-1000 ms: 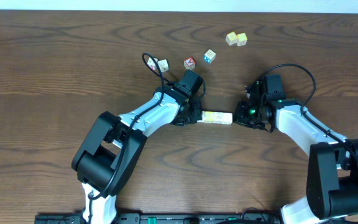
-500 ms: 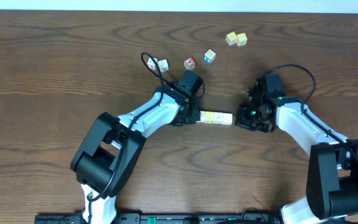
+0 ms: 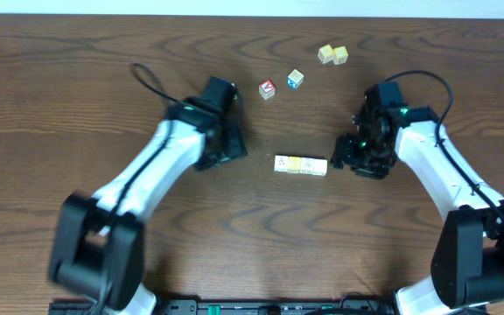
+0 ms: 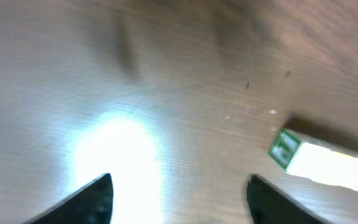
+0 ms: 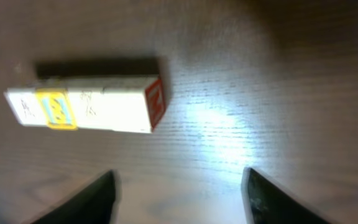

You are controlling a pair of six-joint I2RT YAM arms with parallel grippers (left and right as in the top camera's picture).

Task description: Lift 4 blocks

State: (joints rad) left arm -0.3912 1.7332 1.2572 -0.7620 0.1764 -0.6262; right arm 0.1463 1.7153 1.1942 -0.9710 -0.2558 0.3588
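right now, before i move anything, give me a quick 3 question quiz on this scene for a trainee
1. True or false: the left fingers are clamped on the row of four blocks.
2. Where is the row? A: flat on the table, between the two arms. B: stacked two high. C: lifted off the table.
3. In the right wrist view, what colour is the row's end face?

Key: 1 false, the fingers stand open and apart from it. 2 A. 3 red.
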